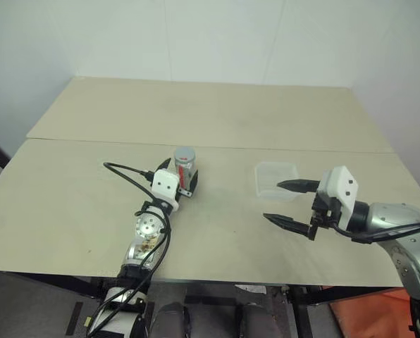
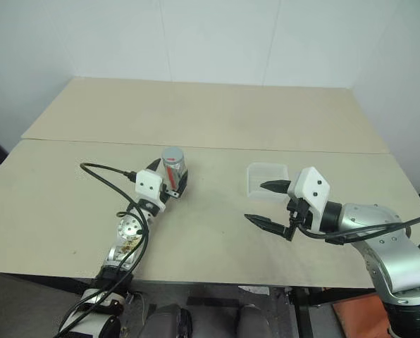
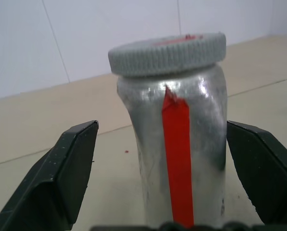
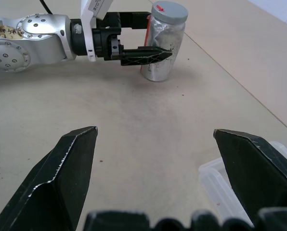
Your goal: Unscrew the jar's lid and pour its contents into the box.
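Observation:
The silvery jar (image 1: 185,170) with a red strip on its side stands upright on the table, its grey ribbed lid (image 3: 167,53) on top. Its contents are hidden inside. My left gripper (image 1: 180,177) is open, with one black finger on either side of the jar's body. In the left wrist view only the left finger stands off the jar (image 3: 182,159). The clear box (image 1: 276,179) lies to the right of the jar. My right gripper (image 1: 273,201) hovers open just in front of the box, empty. The right wrist view shows the jar (image 4: 163,45) and the box's corner (image 4: 218,185).
The pale wooden table (image 1: 217,113) has a seam running across it behind the jar. A black cable (image 1: 125,169) loops off my left wrist to the left of the jar. White walls stand behind the table.

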Tool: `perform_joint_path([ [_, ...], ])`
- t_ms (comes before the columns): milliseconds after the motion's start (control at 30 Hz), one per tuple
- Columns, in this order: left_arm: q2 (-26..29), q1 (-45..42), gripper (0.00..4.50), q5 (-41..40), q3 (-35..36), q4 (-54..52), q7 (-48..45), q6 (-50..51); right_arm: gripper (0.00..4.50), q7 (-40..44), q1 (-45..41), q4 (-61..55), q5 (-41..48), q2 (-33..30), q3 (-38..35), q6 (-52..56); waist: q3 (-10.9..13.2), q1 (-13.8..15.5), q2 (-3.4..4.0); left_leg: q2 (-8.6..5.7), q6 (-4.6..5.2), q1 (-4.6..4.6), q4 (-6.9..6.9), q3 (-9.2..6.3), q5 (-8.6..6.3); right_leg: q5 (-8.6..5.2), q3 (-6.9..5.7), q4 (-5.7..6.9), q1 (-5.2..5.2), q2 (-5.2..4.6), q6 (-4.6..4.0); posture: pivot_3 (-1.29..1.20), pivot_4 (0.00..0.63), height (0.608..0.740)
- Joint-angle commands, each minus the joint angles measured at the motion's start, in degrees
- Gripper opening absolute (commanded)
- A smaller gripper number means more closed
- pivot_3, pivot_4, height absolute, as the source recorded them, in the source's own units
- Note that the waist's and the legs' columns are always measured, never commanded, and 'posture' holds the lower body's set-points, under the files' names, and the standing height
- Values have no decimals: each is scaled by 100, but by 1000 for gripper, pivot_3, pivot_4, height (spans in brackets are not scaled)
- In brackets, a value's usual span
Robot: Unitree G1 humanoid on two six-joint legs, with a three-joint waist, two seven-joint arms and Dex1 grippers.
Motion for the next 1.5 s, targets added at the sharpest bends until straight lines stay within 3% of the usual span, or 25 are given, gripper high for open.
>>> perform_joint_path([
  [33, -81, -96, 4500, -42, -13, 159, 20, -272, 4470, -90, 34, -198, -16, -15, -87, -41, 1, 3, -1, 0, 0, 0, 0, 1, 0, 0, 0, 0, 0, 0, 0, 0, 150, 740],
  [200, -151, -323, 4500, -112, 79, 552, 101, -483, 4470, -178, 54, -215, -44, 5, -56, -56, 1, 0, -1, 0, -1, 0, 1, 0, 1, 2, -2, 3, 0, 0, 1, 0, 150, 740],
  [300, -160, -385, 3932, -155, 138, 645, 120, -483, 4500, -212, 75, -203, -124, -3, -11, -84, 1, 1, -1, 0, -1, -3, 1, -1, 0, 2, -2, 0, -1, -1, 2, 0, 150, 740],
  [467, -143, -431, 2289, -169, 114, 819, 5, -575, 4500, -235, 108, -184, -189, 28, 8, -94, 1, -2, -1, 0, -1, -2, 1, 1, 0, 2, -2, 1, -1, 0, 2, 0, 150, 740],
  [533, -153, -437, 1979, -179, 84, 868, -63, -601, 4500, -253, 108, -177, -253, 48, 55, -122, 0, -3, -1, 0, -1, -1, 2, 1, 1, 3, -2, 2, 0, 0, 2, 0, 150, 740],
  [767, -48, -341, 1979, -252, -76, 274, -490, -472, 4500, -766, -317, -350, 12, 689, 265, 271, 1, -8, -1, 0, -3, -3, 1, 1, 2, 3, -2, 3, -4, 0, 2, 0, 150, 740],
  [900, 38, -131, 1979, -661, -273, -235, -1337, -262, 4500, -1839, -632, -441, 17, 1910, 737, 589, -1, -19, -1, 4, -6, -6, 1, 1, 3, 3, -4, 6, -9, 2, 1, 0, 150, 740],
  [1067, 91, 65, 1979, -693, -448, -611, -1652, -194, 4500, -2907, -954, -214, -581, 2993, 1278, 473, -2, -20, 1, 1, -11, -20, 4, 5, 7, 4, -4, 13, -23, 1, 0, 0, 150, 740],
  [1333, 13, 213, 1979, -665, -644, -1021, -1724, 22, 4500, -3111, -1188, 285, -1081, 3419, 1571, 151, -3, -14, 2, -1, -46, -91, 32, 19, 30, 5, -11, 31, -87, 2, 2, 0, 150, 740],
  [1500, -17, 210, 1979, -730, -688, -1088, -1804, 111, 4500, -3160, -1291, 500, -1257, 3589, 1639, -26, -3, -27, 2, 0, -47, -90, 32, 23, 31, 5, -11, 36, -89, 3, 2, 0, 150, 740],
])
